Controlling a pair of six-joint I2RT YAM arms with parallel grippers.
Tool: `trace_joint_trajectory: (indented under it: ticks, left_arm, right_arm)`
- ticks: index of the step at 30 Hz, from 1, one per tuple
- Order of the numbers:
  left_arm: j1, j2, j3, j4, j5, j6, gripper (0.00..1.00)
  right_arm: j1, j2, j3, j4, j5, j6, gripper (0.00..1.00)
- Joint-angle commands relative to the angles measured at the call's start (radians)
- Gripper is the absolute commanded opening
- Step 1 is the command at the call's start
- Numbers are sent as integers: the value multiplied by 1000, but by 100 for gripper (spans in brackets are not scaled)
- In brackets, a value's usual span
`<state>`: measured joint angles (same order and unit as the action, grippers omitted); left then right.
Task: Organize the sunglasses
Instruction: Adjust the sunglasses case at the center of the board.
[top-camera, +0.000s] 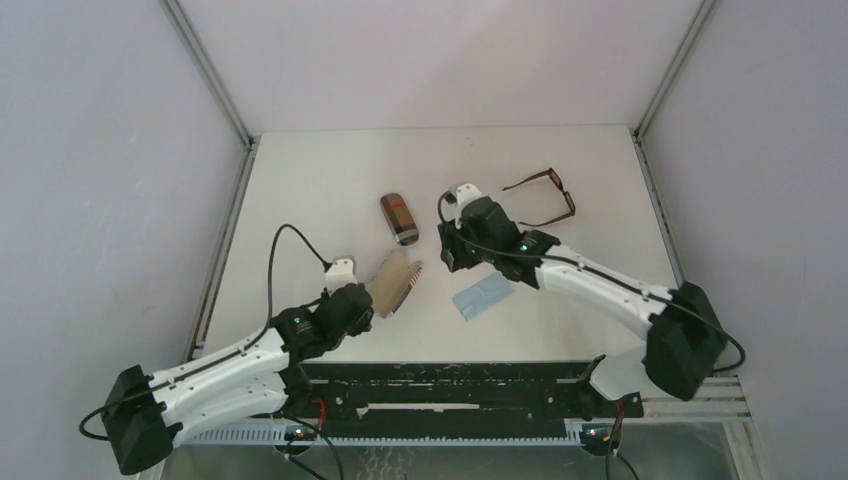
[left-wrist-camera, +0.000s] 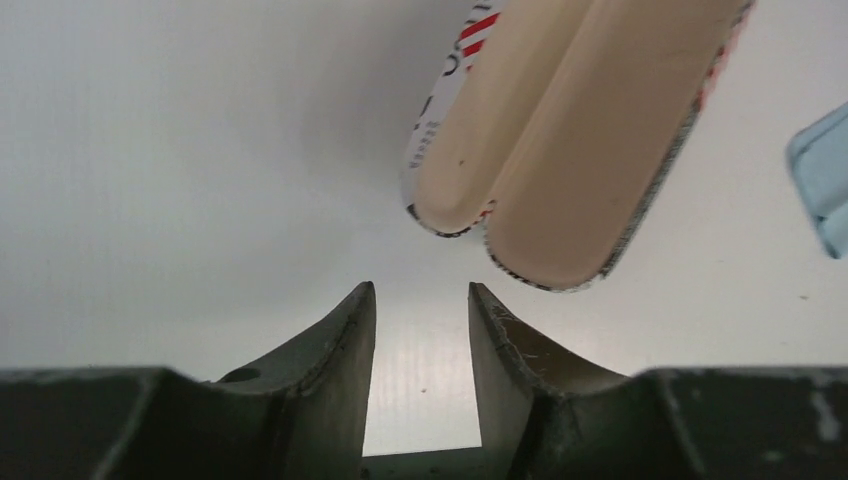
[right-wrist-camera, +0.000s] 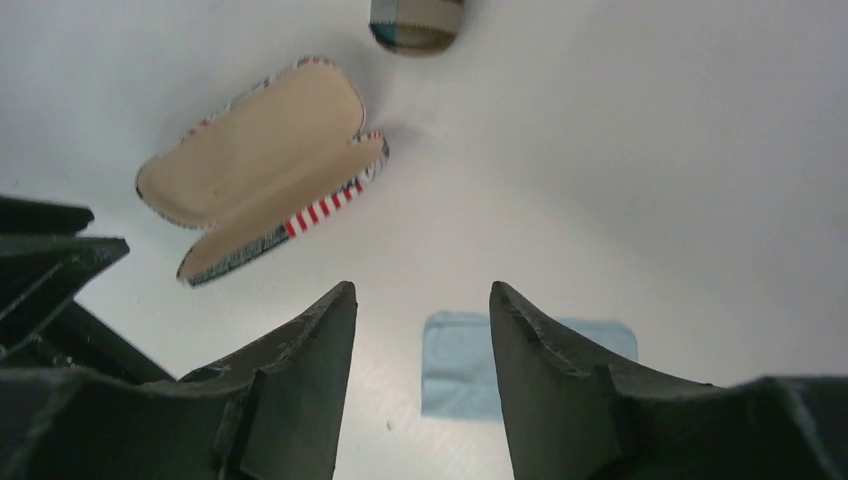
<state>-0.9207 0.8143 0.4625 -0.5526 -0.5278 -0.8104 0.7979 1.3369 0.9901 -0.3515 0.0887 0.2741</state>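
l gripper (left-wrist-camera: 420, 290) & r gripper (right-wrist-camera: 421, 288): both released, nothing between the jaws.
l sits just near-left of open flag-print case (top-camera: 398, 283), r just right of it. brown sunglasses (top-camera: 545, 197) lie unfolded well right & behind the case; blue cloth (top-camera: 482, 296) right of it.

light: bright, diffuse | shadows: soft, at 11 o'clock of open case (left-wrist-camera: 560, 150) | glare: table (left-wrist-camera: 420, 340) washed out at 6 o'clock, left wrist | focus: wrist views slightly soft
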Motion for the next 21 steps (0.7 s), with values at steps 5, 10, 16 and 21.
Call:
trace_joint_trajectory:
  ticks: [5,10,16,21]
  left_arm:
    - [153,73,-50,86,100,-16,29]
    - [211,155,-39,143,123,31,24]
    - [274,283,18,193,124,85,22]
    - [316,335,58,228,143,121,21]
  right_arm:
    - [-25,291,234,38,-39,-31,46]
    - [-22,435,354,8,-61,-43,45]
    - [-13,554,453,-42,-160,-49,43]
    - [-6,586,462,-83,-198,-49,42]
